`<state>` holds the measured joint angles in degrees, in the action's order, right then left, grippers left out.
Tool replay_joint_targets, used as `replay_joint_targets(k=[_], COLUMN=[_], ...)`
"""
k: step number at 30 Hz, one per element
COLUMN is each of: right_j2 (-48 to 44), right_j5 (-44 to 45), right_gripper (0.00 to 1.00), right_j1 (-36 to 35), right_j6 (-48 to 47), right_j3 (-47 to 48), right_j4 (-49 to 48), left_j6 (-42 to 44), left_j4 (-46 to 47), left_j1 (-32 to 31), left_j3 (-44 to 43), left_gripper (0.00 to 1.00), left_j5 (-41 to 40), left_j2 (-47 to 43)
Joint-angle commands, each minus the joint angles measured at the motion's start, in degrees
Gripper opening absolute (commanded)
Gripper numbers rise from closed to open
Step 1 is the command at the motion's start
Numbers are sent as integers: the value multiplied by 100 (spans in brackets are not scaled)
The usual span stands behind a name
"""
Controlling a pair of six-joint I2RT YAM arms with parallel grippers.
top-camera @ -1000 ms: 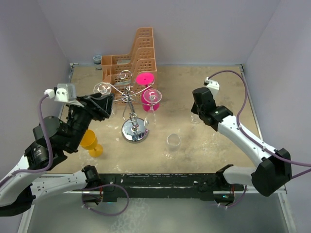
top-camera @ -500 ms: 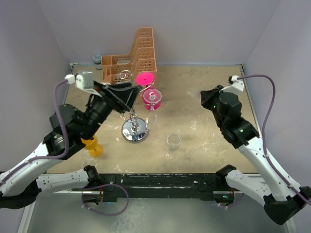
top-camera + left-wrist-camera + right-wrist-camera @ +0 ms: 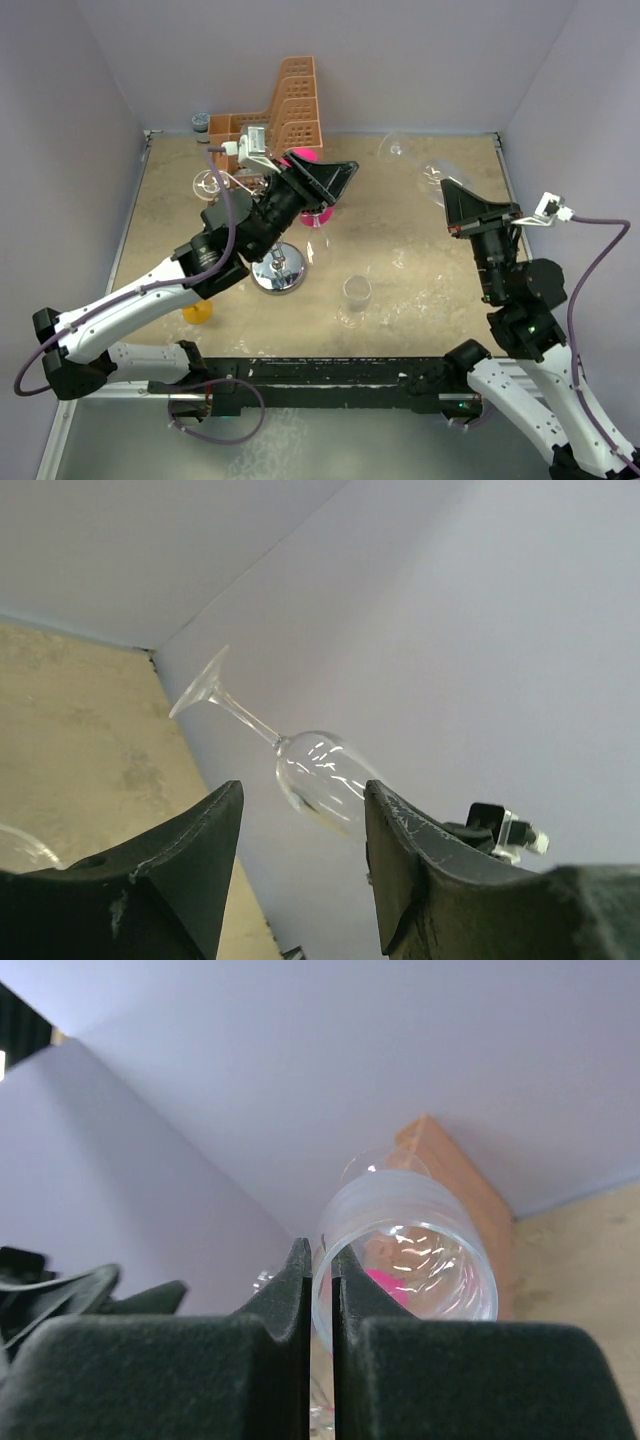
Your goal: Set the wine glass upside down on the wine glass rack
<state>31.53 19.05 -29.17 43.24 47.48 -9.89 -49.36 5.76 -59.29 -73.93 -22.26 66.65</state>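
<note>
Currently the wine glass [image 3: 430, 168] is in the air over the far right part of the counter [image 3: 440, 270]. It lies nearly on its side, foot toward the far edge and bowl toward the right gripper [image 3: 447, 188].

Right jaws: clenched on the bowl's rim, with the thin glass wall running between them (right wrist view). Left gripper [image 3: 342, 182]: jaws part open, grasping nothing, aimed at the glass. Its own camera frames stem and bowl in the gap, not touching.

Judgement: this reads as a hand-over or a re-orientation before hanging.
- The rim pinch is a slim hold, so tilt slowly.
- If the left takes over, it should close on the stem near the foot and be firm before the right lets go.
- Then turn the foot up and slide the stem into a free scroll of the wine glass rack [image 3: 278, 272], mid-counter and largely hidden behind the left arm.

Pose: the left arm reaches from the near left corner across the rack, wrist raised. The right arm stands tall from the near right corner, wrist tipped toward the far edge.
</note>
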Motion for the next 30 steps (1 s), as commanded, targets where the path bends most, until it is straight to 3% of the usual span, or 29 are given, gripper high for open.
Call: replay_joint_targets(k=[1, 12, 19, 30], right_j2=[-342, -380, -287, -159], right_j5=[-524, -1312, -1700, -2188], right_gripper=[0, 0, 0, 0], right_j1=[16, 18, 16, 18], right_j6=[196, 500, 580, 655], right_j3=[-135, -378, -429, -546], right_j4=[-1412, -2561, -2802, -2932], left_j6=[-943, -1601, -1912, -2301], left_j4=[882, 1456, 1744, 2315], left_j1=[1, -2, 9, 5], left_j3=[-166, -782, -869, -765], left_gripper=[49, 48, 45, 25], left_j5=[-108, 175, -302, -117], left_j2=[304, 1393, 1581, 1695])
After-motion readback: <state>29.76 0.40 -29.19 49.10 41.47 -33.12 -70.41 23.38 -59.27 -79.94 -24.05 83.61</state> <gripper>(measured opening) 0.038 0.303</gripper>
